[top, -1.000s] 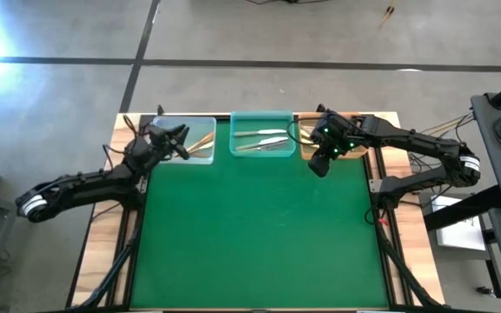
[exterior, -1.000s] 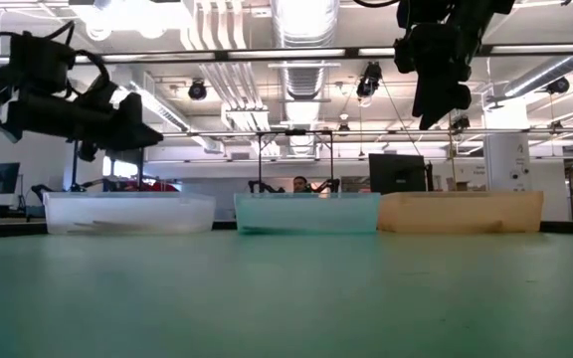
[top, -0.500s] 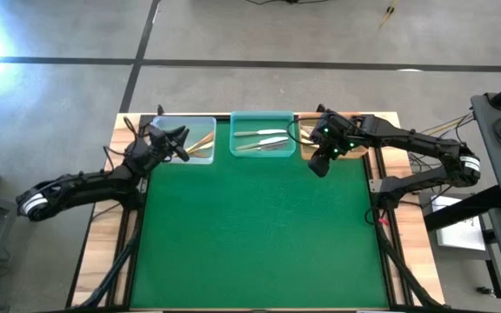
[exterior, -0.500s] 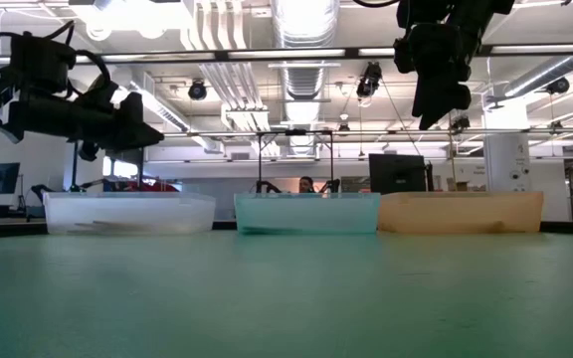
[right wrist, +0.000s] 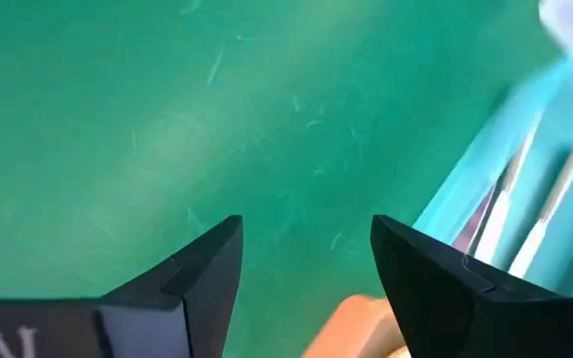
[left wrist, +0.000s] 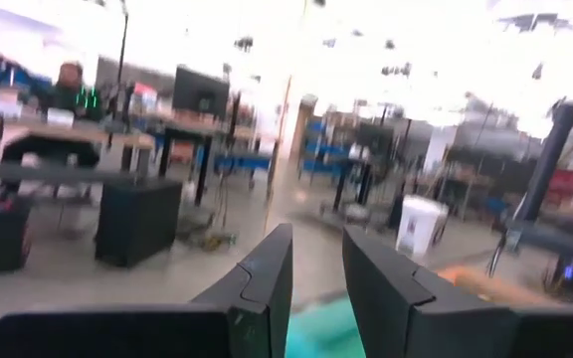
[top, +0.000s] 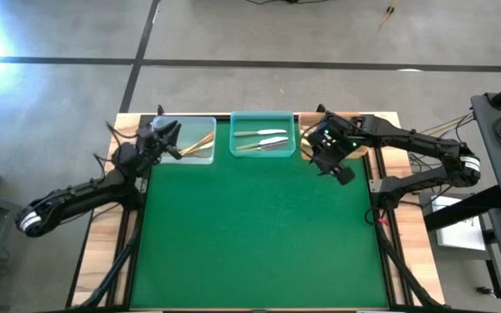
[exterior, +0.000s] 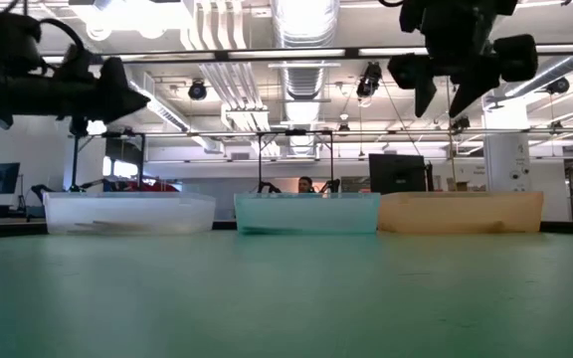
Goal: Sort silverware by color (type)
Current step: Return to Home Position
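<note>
Bins (top: 263,115) along far mat (top: 250,235) edge, 2 claws (top: 169,132) (top: 344,173) aloft

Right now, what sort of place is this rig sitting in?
Probably an open robotics lab or workshop: exposed ceiling ducts run overhead, the concrete floor is bare with taped lines, and a dark monitor stands farther back in the room.
</note>
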`<action>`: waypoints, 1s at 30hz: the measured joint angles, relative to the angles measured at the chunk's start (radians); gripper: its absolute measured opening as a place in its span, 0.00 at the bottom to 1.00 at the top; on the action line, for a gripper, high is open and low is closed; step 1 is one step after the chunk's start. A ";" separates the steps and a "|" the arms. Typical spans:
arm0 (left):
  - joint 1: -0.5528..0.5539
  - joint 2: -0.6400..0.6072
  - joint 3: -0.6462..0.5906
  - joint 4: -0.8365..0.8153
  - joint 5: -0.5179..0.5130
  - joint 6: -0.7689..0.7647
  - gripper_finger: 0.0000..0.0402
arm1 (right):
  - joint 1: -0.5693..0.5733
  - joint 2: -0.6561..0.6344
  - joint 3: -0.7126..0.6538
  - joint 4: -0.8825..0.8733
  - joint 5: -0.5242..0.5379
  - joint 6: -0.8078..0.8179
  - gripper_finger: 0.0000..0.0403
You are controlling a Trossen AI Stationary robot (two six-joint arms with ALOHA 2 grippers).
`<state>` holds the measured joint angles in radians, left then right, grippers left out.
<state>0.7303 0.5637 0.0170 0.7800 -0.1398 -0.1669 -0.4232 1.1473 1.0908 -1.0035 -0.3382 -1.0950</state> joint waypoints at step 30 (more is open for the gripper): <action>0.003 -0.226 0.000 0.004 0.000 0.000 0.19 | -0.001 -0.671 -0.523 0.388 0.000 -0.102 0.53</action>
<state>0.7332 0.3376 0.0170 0.7837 -0.1398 -0.1669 -0.4240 0.4767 0.5681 -0.6157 -0.3378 -1.1969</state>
